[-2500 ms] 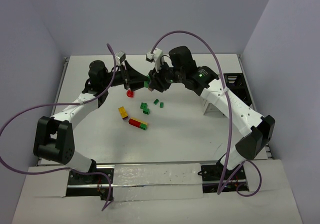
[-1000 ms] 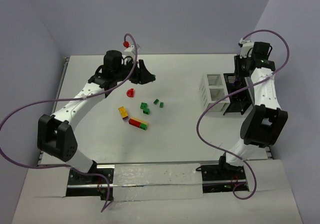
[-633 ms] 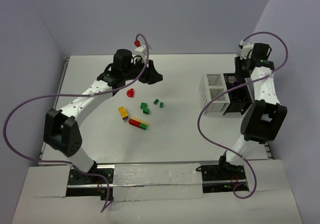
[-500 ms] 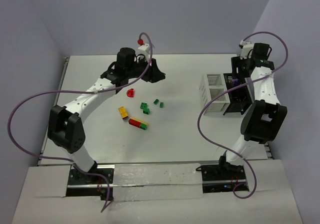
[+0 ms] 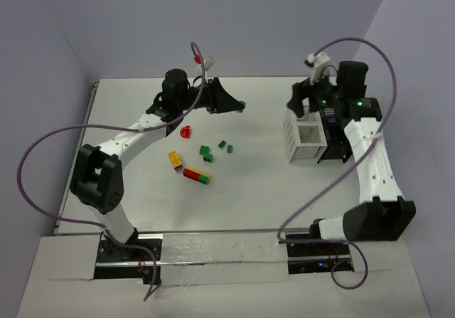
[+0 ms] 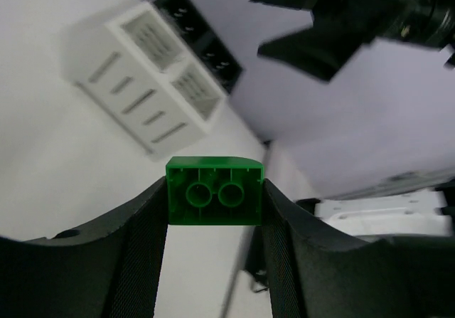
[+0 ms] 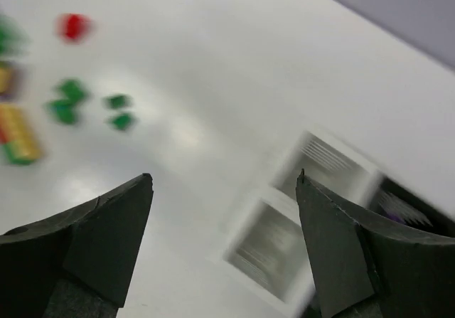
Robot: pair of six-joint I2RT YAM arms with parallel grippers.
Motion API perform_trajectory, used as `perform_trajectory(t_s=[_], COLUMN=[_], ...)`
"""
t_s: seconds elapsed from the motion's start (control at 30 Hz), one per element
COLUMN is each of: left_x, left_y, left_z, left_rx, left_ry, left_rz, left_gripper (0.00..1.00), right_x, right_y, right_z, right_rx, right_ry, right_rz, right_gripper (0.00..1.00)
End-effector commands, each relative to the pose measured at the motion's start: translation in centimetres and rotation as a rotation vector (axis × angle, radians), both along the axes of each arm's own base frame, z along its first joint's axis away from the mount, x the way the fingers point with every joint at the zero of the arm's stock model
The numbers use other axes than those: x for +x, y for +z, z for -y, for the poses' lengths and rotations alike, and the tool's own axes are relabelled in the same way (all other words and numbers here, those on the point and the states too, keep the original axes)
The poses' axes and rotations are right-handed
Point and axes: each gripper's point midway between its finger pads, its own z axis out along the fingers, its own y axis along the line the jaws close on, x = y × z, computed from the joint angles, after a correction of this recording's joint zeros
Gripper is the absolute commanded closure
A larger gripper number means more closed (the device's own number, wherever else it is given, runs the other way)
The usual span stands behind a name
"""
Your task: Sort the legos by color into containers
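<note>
Green lego [image 6: 214,191] clamped in left hand [image 5: 239,107], right hand [image 7: 224,179] spread

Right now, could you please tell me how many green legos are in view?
6: one green brick in the left hand; four loose ones clustered mid-table; one ending the red-yellow stack. Others may hide inside the white box or black tray.

Green lego [image 6: 215,192] clamped in left hand [image 6: 213,194].

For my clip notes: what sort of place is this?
Probably a robotics lab test cell: plain lavender walls around a white table, two white-and-black robot arms bolted at its edge.
</note>
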Motion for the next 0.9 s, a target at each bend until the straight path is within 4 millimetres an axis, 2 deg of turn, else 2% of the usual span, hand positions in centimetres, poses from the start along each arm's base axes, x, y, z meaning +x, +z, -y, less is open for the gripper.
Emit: perform_trajectory(t_s=[0.0,0.03,0.17,0.27,0.4,0.67,0.73,0.77,0.87], left_x=[-4.6,-5.1,-5.9,-6.3,-6.4,-6.3,-6.3,-6.3,-6.3], left_y=[4.9,5.0,5.0,5.3,5.4,4.5,4.4,4.3,4.2], left_z=[-0.3,-0.4,-0.8,-1.0,-1.1,-1.1,-1.1,-1.1,-1.2], left_rx=[-0.245,-0.261,-0.260,-0.276,-0.274,-0.268,-0.266,-0.264,-0.263], left_ry=[-0.216,-0.226,-0.233,-0.241,-0.235,-0.218,-0.216,-0.213,-0.209], left_rz=[-0.111,-0.151,-0.199,-0.222,-0.241,-0.264,-0.263,-0.264,-0.266], left_gripper=[1.00,1.00,1.00,1.00,1.00,1.00,1.00,1.00,1.00], right_x=[-4.9,-5.4,-6.5,-6.4,-7.4,-7.0,-6.3,-6.2,-5.5], right_y=[2.9,3.5,4.8,4.3,3.4,4.2,4.6,4.7,4.7], right_z=[-9.4,-11.2,-14.8,-16.0,-18.1,-19.8,-20.2,-20.3,-20.4], right_rx=[0.110,0.122,0.112,0.072,0.027,0.021,0.030,0.030,0.023], right_ry=[0.308,0.338,0.413,0.448,0.504,0.497,0.483,0.476,0.454], right_rz=[0.071,0.085,0.104,0.102,0.076,0.107,0.118,0.122,0.129], right_gripper=[0.11,0.11,0.11,0.11,0.10,0.12,0.18,0.27,0.39])
